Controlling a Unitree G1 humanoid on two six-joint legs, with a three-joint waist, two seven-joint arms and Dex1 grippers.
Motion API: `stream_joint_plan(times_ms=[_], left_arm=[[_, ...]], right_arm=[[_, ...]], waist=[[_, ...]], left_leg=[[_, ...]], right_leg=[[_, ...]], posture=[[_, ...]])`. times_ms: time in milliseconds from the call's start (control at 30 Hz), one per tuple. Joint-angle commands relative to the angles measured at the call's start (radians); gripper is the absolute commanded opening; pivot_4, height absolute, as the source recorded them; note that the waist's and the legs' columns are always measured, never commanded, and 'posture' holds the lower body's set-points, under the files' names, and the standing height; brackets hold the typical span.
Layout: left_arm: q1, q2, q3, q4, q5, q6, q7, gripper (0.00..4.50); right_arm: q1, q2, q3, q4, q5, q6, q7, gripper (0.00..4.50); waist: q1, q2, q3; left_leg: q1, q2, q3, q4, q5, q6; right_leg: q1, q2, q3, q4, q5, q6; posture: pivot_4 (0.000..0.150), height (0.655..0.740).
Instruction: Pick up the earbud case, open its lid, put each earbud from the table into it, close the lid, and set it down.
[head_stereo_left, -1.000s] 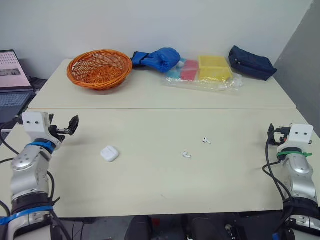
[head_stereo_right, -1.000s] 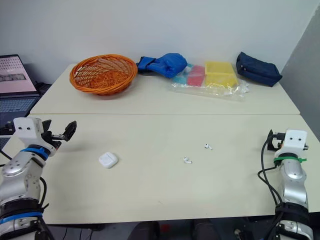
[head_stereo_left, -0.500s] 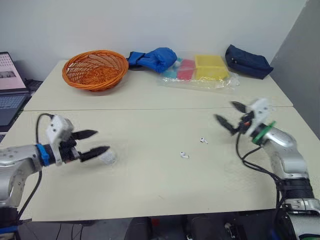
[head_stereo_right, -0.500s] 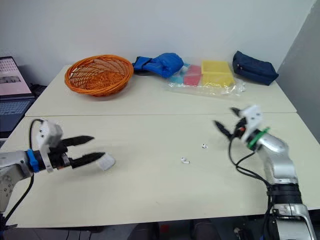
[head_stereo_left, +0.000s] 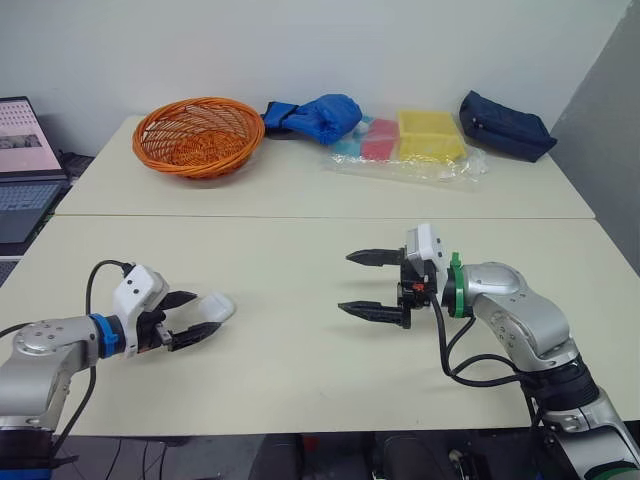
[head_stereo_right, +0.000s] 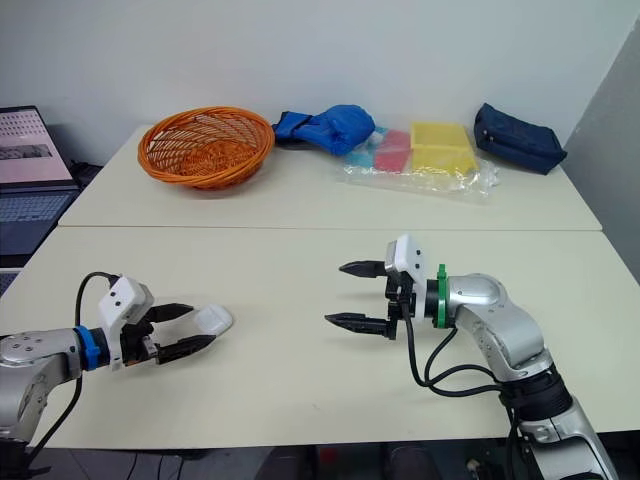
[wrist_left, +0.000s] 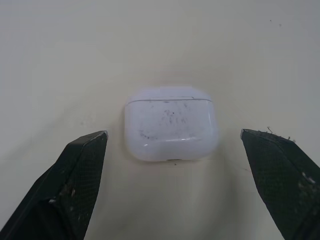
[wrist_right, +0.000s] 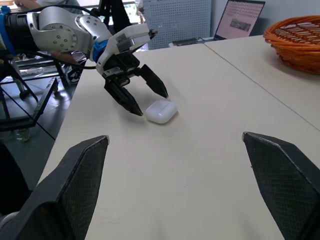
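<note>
Progress looks to be at the very start: the earbud case (wrist_left: 171, 129) lies lid-shut on the near left of the table (head_stereo_left: 300, 385), between the spread fingers of the left gripper (head_stereo_left: 203, 313). They bracket it without touching, so even the pickup is not yet done. The right gripper (head_stereo_left: 345, 281) hovers over the table's middle, fingers wide apart and holding nothing. Lifting, opening the lid, loading both earbuds, closing and setting down all appear left to do.
</note>
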Motion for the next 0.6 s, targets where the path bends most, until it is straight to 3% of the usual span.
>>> stream_joint_plan(times_ms=[33, 433, 600], left_arm=[[-0.013, -0.008, -0.002, 0.010, 0.009, -0.023, -0.008, 4.46], [-0.049, -0.090, -0.053, 0.059, 0.066, -0.082, 0.019, 4.46], [-0.035, -0.066, -0.056, 0.076, 0.084, -0.090, -0.006, 3.31]], right_arm=[[-0.023, -0.004, -0.015, -0.049, 0.023, 0.007, 0.012, 4.50], [-0.046, -0.012, -0.043, -0.079, 0.050, 0.060, -0.005, 4.50], [-0.052, -0.021, -0.054, -0.093, 0.064, 0.079, -0.013, 4.50]], waist=[[0.000, 0.000, 0.000], [0.004, 0.000, 0.000], [0.002, 0.000, 0.000]], left_leg=[[0.000, 0.000, 0.000, 0.000, 0.000, 0.000], [0.000, -0.001, 0.001, 0.001, 0.000, 0.000], [0.000, 0.000, 0.001, 0.000, 0.000, 0.000]], right_leg=[[0.000, 0.000, 0.000, 0.000, 0.000, 0.000], [0.001, 0.000, 0.000, 0.000, 0.000, 0.000], [0.001, 0.000, 0.000, 0.001, 0.001, 0.001]], posture=[[0.150, 0.7400], [0.150, 0.7400], [0.150, 0.7400]])
